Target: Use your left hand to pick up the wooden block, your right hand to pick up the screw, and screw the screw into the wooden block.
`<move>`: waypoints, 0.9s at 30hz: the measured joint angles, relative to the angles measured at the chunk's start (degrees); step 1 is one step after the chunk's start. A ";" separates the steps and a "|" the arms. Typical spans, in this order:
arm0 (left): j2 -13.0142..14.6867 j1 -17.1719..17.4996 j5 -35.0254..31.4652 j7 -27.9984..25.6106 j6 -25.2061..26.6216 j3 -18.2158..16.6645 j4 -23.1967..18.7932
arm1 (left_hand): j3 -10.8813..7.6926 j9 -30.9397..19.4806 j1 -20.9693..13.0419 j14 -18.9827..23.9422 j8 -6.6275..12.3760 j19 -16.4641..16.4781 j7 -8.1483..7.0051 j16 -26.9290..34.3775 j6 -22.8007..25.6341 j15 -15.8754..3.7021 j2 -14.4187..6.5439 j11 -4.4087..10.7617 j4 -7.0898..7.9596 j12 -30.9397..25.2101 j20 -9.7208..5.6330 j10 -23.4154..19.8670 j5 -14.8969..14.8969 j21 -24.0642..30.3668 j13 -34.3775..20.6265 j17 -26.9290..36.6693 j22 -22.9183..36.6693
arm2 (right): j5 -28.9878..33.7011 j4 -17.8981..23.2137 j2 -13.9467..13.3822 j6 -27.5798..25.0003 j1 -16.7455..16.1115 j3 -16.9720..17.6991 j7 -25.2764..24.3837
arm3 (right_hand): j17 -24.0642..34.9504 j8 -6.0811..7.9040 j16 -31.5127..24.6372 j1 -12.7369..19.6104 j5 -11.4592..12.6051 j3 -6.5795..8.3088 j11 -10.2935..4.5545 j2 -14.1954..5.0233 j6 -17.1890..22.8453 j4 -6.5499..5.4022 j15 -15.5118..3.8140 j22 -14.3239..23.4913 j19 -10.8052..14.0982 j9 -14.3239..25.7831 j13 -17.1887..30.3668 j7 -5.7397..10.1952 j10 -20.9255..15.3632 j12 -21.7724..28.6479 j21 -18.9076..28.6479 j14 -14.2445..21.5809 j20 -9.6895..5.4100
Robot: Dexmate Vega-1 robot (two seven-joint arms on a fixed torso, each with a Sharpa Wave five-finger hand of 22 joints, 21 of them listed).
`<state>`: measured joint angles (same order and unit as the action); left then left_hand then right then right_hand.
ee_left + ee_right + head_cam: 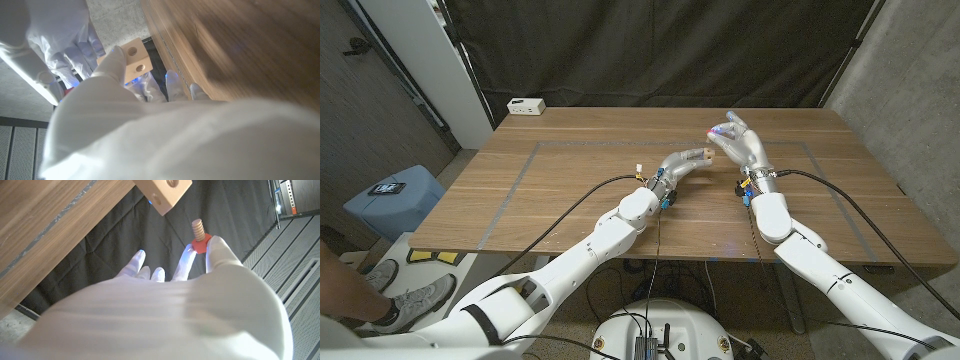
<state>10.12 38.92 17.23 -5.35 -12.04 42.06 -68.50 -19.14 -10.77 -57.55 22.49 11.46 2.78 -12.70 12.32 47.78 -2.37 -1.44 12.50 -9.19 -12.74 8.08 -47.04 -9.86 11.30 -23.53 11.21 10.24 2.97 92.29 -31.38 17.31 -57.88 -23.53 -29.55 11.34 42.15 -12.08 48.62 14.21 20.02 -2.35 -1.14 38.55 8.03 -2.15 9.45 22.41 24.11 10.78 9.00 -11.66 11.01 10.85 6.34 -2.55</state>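
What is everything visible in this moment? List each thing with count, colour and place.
wooden block: one, pale wood with round holes, held above the table by the left hand
screw: one, tan threaded shaft with red head, pinched by the right hand, close to the block but not yet in it
table: one, brown wood with grey tape lines, in front of the robot
white box: one, white, at the table's far left corner
blue bin: one, blue, on the floor left of the table
curtain: one, black, behind the table
person's shoes: two, grey, on the floor at lower left
left hand: one, white, mid-table
right hand: one, white, right of the block
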 measured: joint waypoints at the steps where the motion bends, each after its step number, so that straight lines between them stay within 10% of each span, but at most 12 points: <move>1: -0.05 -0.09 0.06 0.02 0.06 0.03 0.11 | 0.00 0.00 0.00 0.00 0.11 0.00 0.00 0.00 0.00 0.00 0.00 0.00 0.00 0.02 0.00 0.00 0.00 0.00 0.00 0.00 0.00 | 0.03 -0.06 0.00 0.07 0.02 -0.01 -0.05 | 0.00 0.00 0.00 0.00 0.00 -0.01 0.00 0.00 0.00 0.01 0.00 0.00 0.00 0.00 0.00 0.00 0.00 0.00 0.00 0.00 0.00; 27: -0.95 -1.06 0.17 0.24 0.42 0.45 1.68 | 0.25 -0.04 0.01 0.00 0.20 0.00 0.01 0.00 -0.01 0.00 0.01 0.00 0.22 0.15 0.00 0.00 -0.12 0.00 -0.28 0.00 0.00 | 1.19 -2.98 -0.07 2.05 0.84 -0.45 -0.89 | -0.01 0.68 0.00 0.01 -0.02 -0.49 0.00 0.01 0.02 0.49 0.22 0.00 0.00 -0.04 0.00 0.65 0.00 0.00 0.00 0.22 0.00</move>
<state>9.17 37.86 17.40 -5.11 -11.63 42.51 -66.82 -18.89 -10.81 -57.54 22.49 11.66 2.78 -12.70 12.32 47.77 -2.37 -1.43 12.50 -8.97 -12.60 8.08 -47.03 -9.98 11.30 -23.81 11.21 10.25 4.16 89.31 -31.45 19.36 -57.04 -23.98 -30.44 11.33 42.83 -12.08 48.63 14.19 19.53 -2.35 -1.13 38.57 8.52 -1.94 9.45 22.41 24.07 10.78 9.65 -11.66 11.01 10.85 6.55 -2.55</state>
